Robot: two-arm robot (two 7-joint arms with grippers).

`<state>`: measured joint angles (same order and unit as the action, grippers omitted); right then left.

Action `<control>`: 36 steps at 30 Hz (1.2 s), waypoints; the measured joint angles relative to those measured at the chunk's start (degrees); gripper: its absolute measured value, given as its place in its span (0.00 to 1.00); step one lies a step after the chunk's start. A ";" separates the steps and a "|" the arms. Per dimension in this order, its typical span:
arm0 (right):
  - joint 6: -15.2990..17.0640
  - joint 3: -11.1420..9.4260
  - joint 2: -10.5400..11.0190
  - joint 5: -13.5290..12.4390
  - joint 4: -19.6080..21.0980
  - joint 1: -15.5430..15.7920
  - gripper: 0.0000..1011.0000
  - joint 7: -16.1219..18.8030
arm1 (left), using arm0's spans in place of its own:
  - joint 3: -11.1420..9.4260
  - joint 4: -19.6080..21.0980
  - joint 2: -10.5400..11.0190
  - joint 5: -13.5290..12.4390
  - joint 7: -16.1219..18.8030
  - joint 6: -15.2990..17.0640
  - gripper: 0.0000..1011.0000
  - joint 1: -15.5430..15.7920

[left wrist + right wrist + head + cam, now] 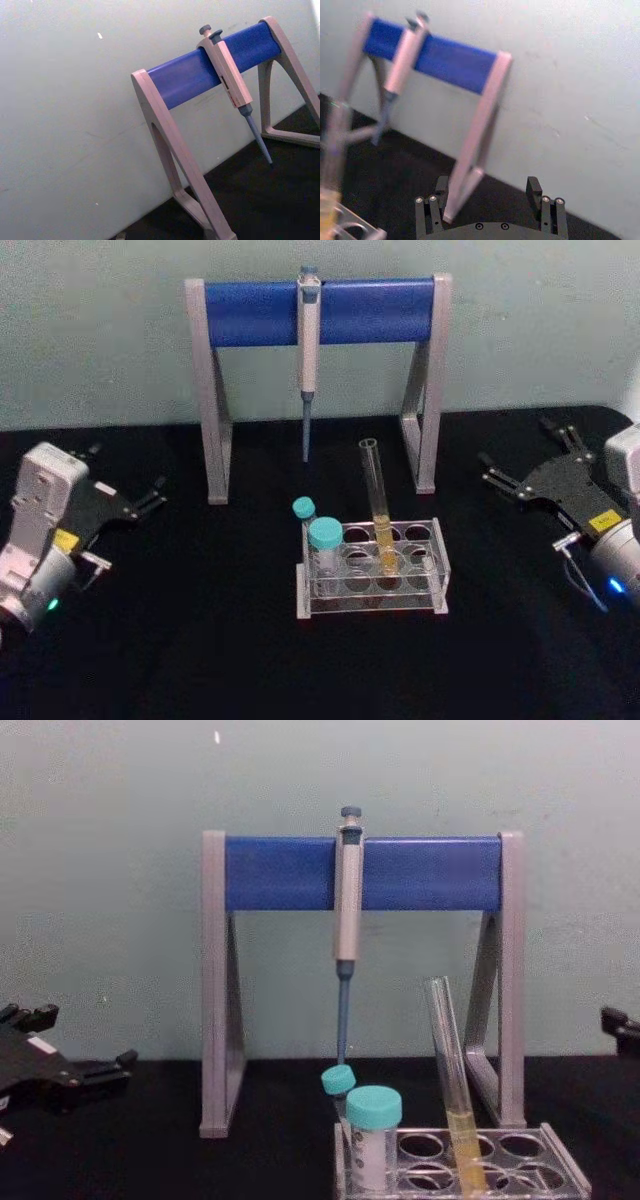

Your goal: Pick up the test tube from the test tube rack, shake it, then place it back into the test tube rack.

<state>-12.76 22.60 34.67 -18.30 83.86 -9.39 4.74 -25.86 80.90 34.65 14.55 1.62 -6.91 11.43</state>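
The test tube (378,502) stands slightly tilted in the clear test tube rack (437,562) at the table's middle, with yellow liquid in its lower part. From the chest view the test tube (452,1070) rises well above the rack (560,1172). My left gripper (128,470) rests open at the far left of the table, far from the rack, and shows as the left gripper (70,1045) low in the chest view. My right gripper (527,453) lies open at the far right, also away from the rack. In the right wrist view the right gripper (487,200) holds nothing, and the test tube (331,150) appears blurred at the edge.
A tall grey-and-blue pipette stand (320,310) stands behind the rack against the wall, with a pipette (308,360) hanging from its bar. Two teal-capped vials (325,540) sit in the rack's left end. The black table lies open on both sides of the rack.
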 joint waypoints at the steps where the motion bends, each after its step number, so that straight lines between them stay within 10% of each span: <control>1: -0.44 -0.14 0.06 -0.52 0.28 0.11 0.99 0.84 | 0.00 0.00 0.00 0.00 0.00 0.00 0.99 0.00; 17: -2.30 1.64 -0.18 -6.54 4.30 0.01 0.99 16.79 | 0.00 0.00 0.00 0.00 0.00 0.00 0.99 0.00; 36: 10.79 3.92 -4.99 -8.10 0.75 -6.92 0.99 23.43 | 0.00 0.00 0.00 0.00 0.00 0.00 0.99 0.00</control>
<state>-1.97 26.52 29.68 -26.40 84.61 -16.31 28.17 -25.86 80.90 34.64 14.55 1.62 -6.91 11.43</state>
